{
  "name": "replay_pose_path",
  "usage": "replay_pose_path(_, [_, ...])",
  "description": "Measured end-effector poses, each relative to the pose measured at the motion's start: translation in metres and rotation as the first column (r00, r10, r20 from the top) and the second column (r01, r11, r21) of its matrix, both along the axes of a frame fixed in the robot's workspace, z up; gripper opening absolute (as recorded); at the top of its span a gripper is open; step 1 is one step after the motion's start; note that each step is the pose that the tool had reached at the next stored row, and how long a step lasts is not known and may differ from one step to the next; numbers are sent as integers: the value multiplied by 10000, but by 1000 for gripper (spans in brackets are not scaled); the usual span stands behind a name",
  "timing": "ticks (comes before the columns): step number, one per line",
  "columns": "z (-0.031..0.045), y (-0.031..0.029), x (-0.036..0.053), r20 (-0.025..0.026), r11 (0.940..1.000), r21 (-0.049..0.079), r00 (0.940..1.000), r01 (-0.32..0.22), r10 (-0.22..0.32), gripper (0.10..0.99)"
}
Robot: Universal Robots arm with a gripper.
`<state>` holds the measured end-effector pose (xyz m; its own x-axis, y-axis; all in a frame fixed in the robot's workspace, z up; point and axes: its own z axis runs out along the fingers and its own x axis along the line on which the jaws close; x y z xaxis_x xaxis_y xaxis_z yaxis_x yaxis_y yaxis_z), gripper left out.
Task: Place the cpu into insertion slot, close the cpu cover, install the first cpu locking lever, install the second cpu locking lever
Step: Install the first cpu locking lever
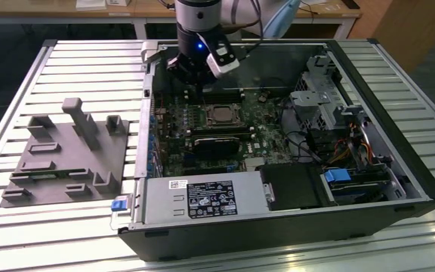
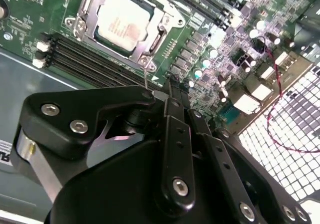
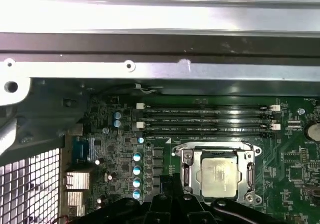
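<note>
The flat, square, silvery-grey metal cpu (image 2: 122, 21) sits under the thin silvery windowed cpu cover (image 3: 187, 170). The black tool (image 2: 172, 86), fingers pressed together, hangs beside the cover's corner.

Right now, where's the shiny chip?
In the exterior view the cpu sits centrally, near the gripper; the first wrist view shows memory slots beside it.

A slatted aluminium table (image 1: 59, 243) is spreading across the exterior view under even light. A wooden-topped desk (image 1: 51, 12) is running along the upper edge; a brown wooden panel (image 1: 410, 28) is standing at upper right.
</note>
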<state>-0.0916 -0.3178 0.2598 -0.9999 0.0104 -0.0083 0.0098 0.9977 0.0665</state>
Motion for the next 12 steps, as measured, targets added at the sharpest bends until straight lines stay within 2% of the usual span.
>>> replay_pose_path(12, [-34, 107, -64, 0, 10000, 1, 10000, -1, 1, 118])
